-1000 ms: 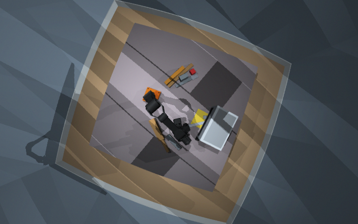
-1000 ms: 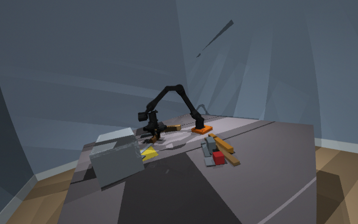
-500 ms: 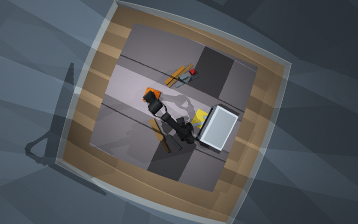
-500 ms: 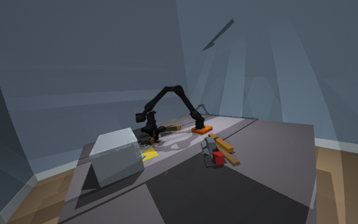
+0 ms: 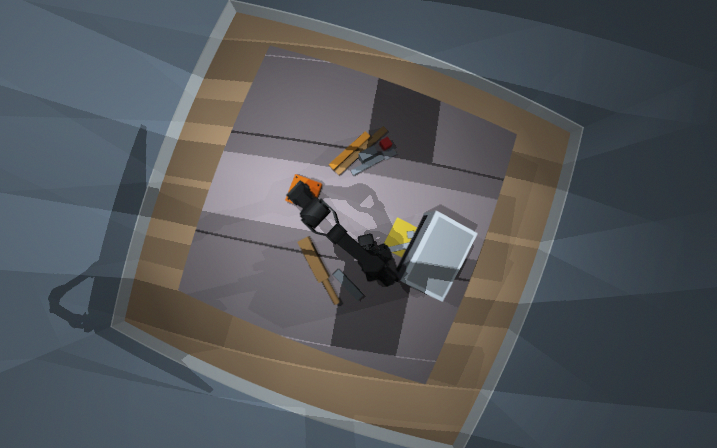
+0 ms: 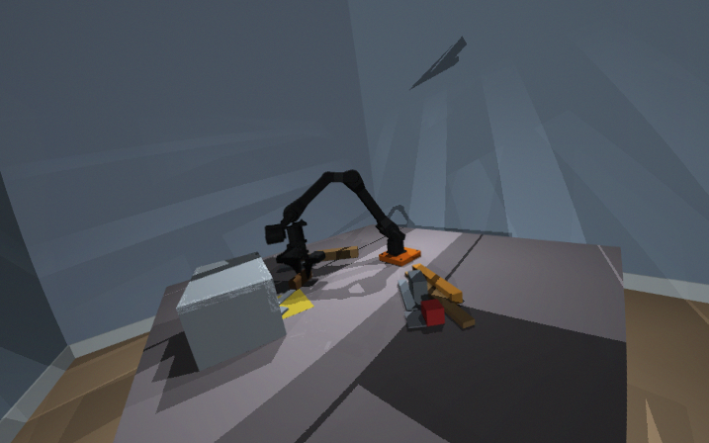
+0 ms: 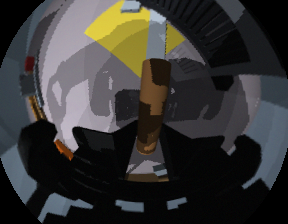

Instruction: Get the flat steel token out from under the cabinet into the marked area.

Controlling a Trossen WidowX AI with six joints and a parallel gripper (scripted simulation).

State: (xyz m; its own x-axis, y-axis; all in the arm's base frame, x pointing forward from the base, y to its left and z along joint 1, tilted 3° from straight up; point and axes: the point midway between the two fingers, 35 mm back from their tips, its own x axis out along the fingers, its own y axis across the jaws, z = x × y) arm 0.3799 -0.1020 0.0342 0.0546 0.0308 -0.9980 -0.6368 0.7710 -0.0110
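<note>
My gripper (image 6: 303,273) (image 7: 148,123) is shut on the brown handle (image 6: 297,282) (image 7: 155,95) of a tool, low in front of the cabinet (image 5: 444,250) (image 6: 235,313). The tool's flat grey blade (image 5: 401,246) (image 7: 156,40) reaches over the yellow marked area (image 5: 398,227) (image 6: 301,303) (image 7: 107,32) toward the cabinet's dark slotted front. A small grey flat piece (image 5: 410,234) (image 7: 131,6) shows over the yellow beside the blade's far end. I cannot tell whether it is the steel token or part of the tool. No token can be made out through the slots.
A wooden piece (image 5: 313,261) (image 6: 340,253) and a grey flat bar (image 5: 348,283) lie on the arm's other side. An orange bar (image 5: 349,151) (image 6: 439,283), grey pieces and a red block (image 5: 386,143) (image 6: 432,312) lie grouped away from the cabinet, beyond the arm's orange base (image 5: 310,182) (image 6: 399,256).
</note>
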